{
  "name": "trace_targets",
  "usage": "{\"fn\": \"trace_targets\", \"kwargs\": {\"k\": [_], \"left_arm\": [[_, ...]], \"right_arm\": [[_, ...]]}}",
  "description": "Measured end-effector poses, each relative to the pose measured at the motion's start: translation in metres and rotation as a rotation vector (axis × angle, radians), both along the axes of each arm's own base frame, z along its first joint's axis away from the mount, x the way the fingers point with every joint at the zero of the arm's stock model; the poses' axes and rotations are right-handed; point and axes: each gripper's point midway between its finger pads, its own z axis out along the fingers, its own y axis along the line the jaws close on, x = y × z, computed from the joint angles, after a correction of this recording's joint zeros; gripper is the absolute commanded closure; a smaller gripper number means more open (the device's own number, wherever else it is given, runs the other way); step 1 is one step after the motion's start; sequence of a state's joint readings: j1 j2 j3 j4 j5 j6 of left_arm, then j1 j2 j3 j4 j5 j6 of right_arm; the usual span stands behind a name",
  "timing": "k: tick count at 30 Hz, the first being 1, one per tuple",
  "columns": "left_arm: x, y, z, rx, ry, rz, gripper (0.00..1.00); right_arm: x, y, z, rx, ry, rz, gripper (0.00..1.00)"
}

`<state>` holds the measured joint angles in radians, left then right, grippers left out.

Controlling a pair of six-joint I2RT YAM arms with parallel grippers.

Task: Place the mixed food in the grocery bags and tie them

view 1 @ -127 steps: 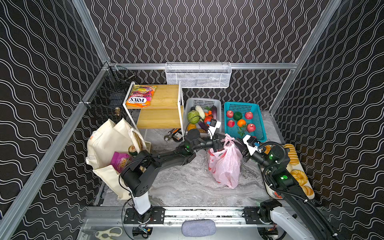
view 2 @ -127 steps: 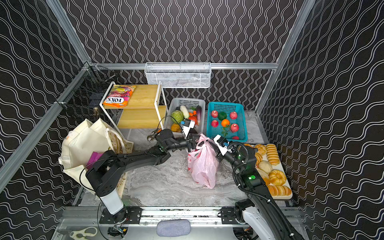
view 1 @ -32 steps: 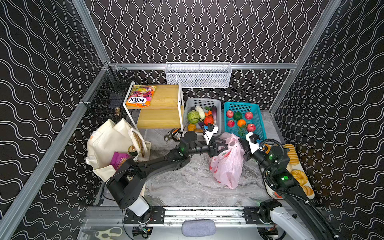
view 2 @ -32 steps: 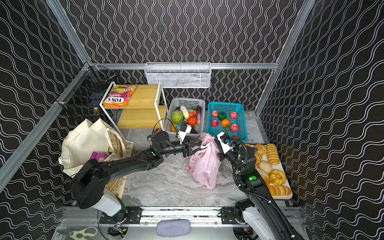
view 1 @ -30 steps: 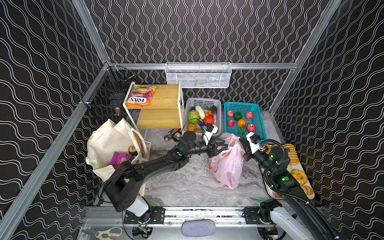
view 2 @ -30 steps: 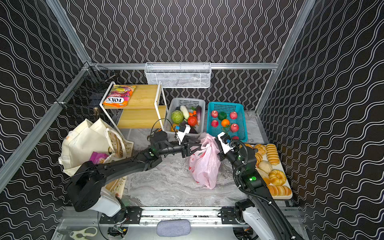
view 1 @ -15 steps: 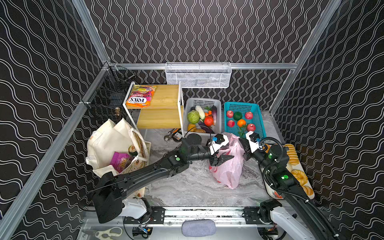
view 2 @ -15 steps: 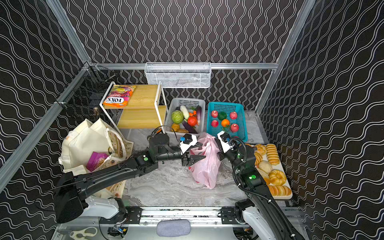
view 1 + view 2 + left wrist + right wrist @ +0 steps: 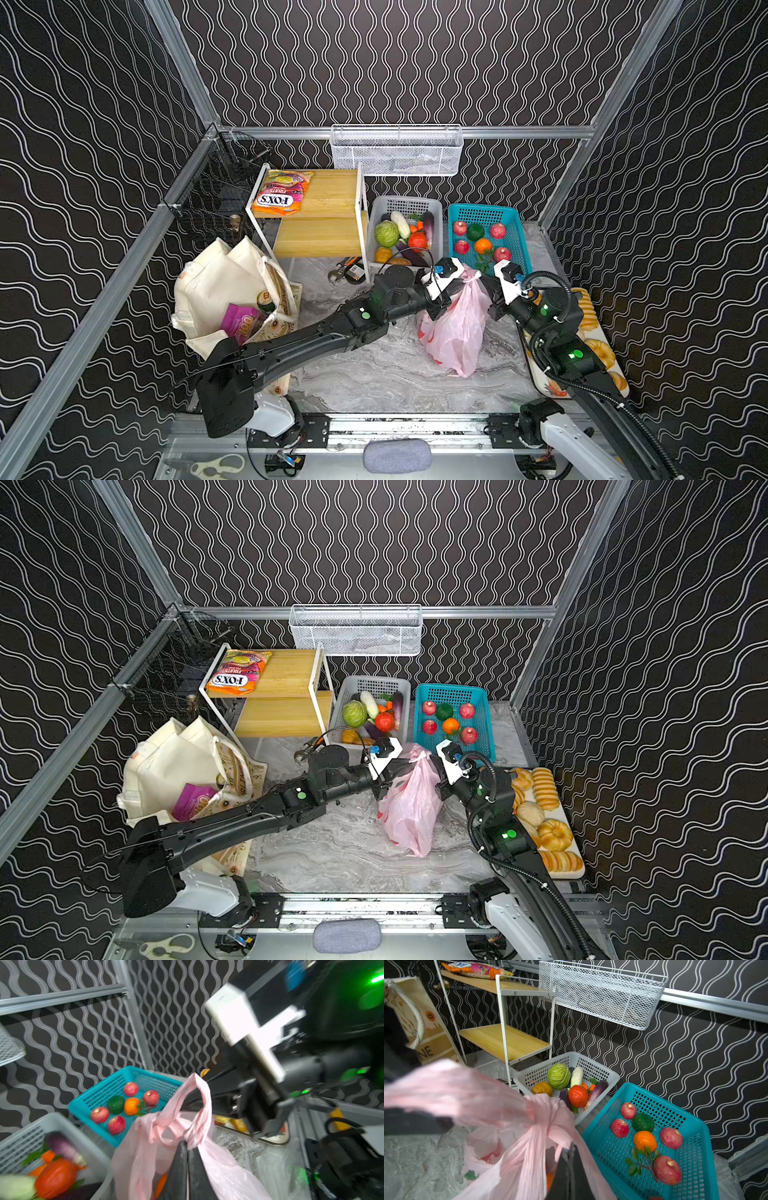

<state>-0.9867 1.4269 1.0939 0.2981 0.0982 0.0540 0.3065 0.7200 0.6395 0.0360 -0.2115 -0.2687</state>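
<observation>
The pink plastic grocery bag [image 9: 455,332] [image 9: 409,808] stands mid-table with its two handles crossed at the top. My left gripper [image 9: 459,286] [image 9: 188,1145] is shut on one handle and my right gripper [image 9: 484,284] [image 9: 571,1148] is shut on the other, each from its own side. An orange toy fruit [image 9: 550,1180] shows inside the bag. At the left, the cream canvas tote [image 9: 216,282] [image 9: 166,758] lies open, with a purple snack packet [image 9: 239,322] and a can top [image 9: 265,300] showing in its mouth.
Behind the bag stand a grey basket [image 9: 405,203] of vegetables and a teal basket [image 9: 515,232] of fruit. A wooden shelf rack [image 9: 324,232] carries the orange FOX'S packet [image 9: 282,193]. A bread tray [image 9: 598,349] lies at the right and a wire basket [image 9: 395,149] hangs on the back wall.
My left gripper, open beside the bag half a second ago, has closed on a bag handle. The right gripper has kept its hold and barely moved.
</observation>
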Motion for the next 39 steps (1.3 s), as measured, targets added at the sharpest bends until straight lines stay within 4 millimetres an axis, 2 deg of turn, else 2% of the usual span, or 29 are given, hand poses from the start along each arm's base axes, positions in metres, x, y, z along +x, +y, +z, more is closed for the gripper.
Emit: {"fn": "trace_targets", "kwargs": {"k": [4,9,14,18,21,23,26,28,30,35,38,39], "left_arm": [[0.011,0.015,-0.014,0.017,0.048,0.1,1.0],[0.035,0.037,-0.031,0.035,0.115,0.247,1.0],[0.047,0.063,-0.067,0.08,0.203,0.361,1.0],[0.06,0.095,-0.102,0.107,0.299,0.482,1.0],[0.058,0.114,-0.131,0.131,0.376,0.534,1.0],[0.058,0.127,-0.143,0.132,0.419,0.574,1.0],[0.056,0.137,-0.151,0.118,0.455,0.603,1.0],[0.054,0.139,-0.152,0.109,0.472,0.599,1.0],[0.052,0.136,-0.151,0.102,0.477,0.58,1.0],[0.051,0.117,-0.138,0.07,0.487,0.495,0.98],[0.049,0.107,-0.133,0.063,0.495,0.449,0.78],[0.049,0.105,-0.131,0.06,0.497,0.434,0.67]], "right_arm": [[0.003,-0.008,-0.006,0.011,0.055,-0.054,1.0],[0.012,-0.018,-0.006,0.042,0.105,-0.132,1.0],[0.024,-0.03,-0.021,0.084,0.181,-0.239,1.0],[0.034,-0.042,-0.029,0.121,0.238,-0.321,1.0],[0.046,-0.051,-0.034,0.169,0.319,-0.37,1.0],[0.056,-0.059,-0.03,0.21,0.356,-0.401,1.0],[0.067,-0.065,-0.026,0.284,0.41,-0.395,1.0],[0.069,-0.06,-0.028,0.328,0.46,-0.35,1.0],[0.069,-0.047,-0.027,0.359,0.503,-0.268,0.99],[0.05,-0.012,-0.021,0.408,0.567,-0.038,0.89],[0.03,0.005,-0.015,0.429,0.59,0.096,0.86],[0.024,0.01,-0.013,0.436,0.598,0.139,0.86]]}}
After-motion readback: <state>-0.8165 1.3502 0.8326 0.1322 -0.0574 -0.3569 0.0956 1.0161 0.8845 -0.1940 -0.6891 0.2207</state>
